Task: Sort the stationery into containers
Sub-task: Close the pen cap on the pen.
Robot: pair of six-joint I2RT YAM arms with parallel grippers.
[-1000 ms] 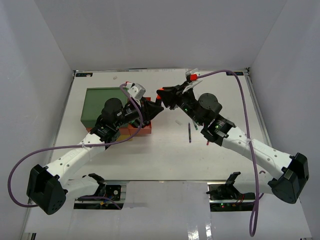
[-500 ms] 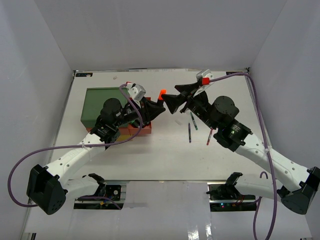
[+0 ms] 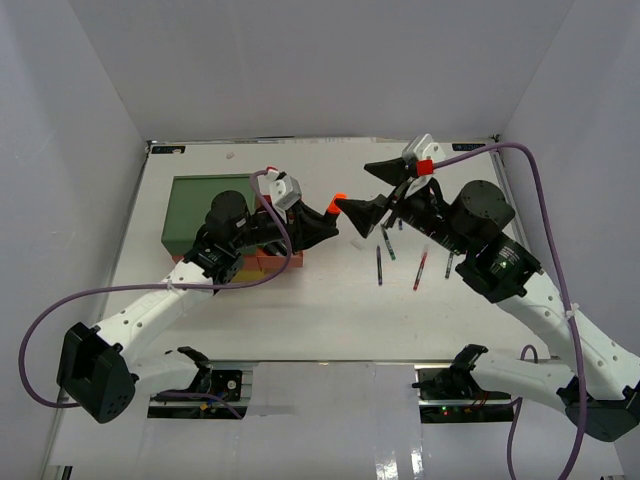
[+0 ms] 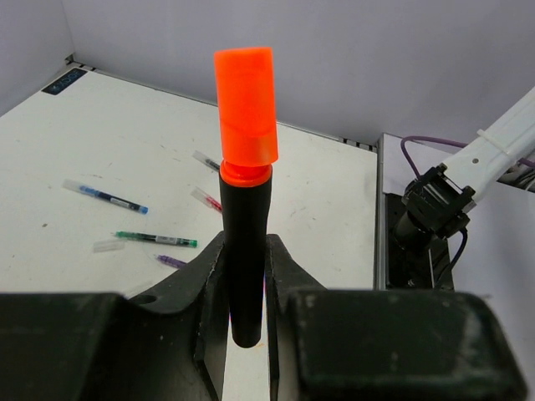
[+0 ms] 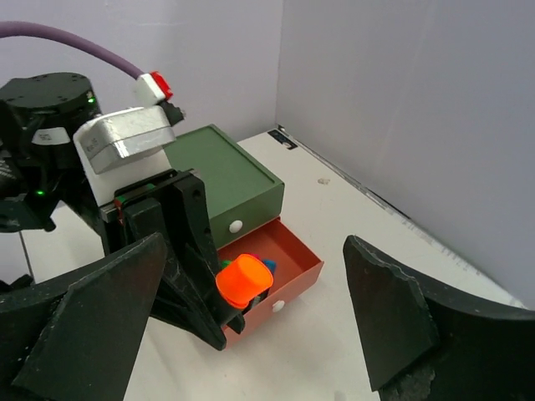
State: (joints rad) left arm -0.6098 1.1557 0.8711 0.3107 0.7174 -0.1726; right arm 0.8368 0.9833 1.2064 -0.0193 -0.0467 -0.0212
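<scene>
A black highlighter [image 4: 245,200] with an orange cap [image 4: 245,104] was held in the left gripper [image 4: 245,246]. The jaws were clamped on its black body, and the cap end was left sticking out past them. The highlighter was held up in the air, just beside the right side of the drawer stack [image 3: 200,205], between the two arms.

The jaws of the right gripper [image 3: 372,192] were spread wide apart, and nothing was held in them. They were pointed at the orange cap. From above, one jaw tip was seen very near the cap; whether the cap was touched could not be told.

In the stack, the green drawer [image 5: 238,180] on top was shut. The red drawer [image 5: 297,261] under it was pulled out. Small blue and green bits were seen inside it, partly hidden by the cap.

Thin pens [image 3: 379,265] were scattered on the white worktop [image 3: 300,320], to the right of the drawers. A blue pen [image 4: 104,196] and a green pen [image 4: 156,240] were seen in the left wrist view.
</scene>
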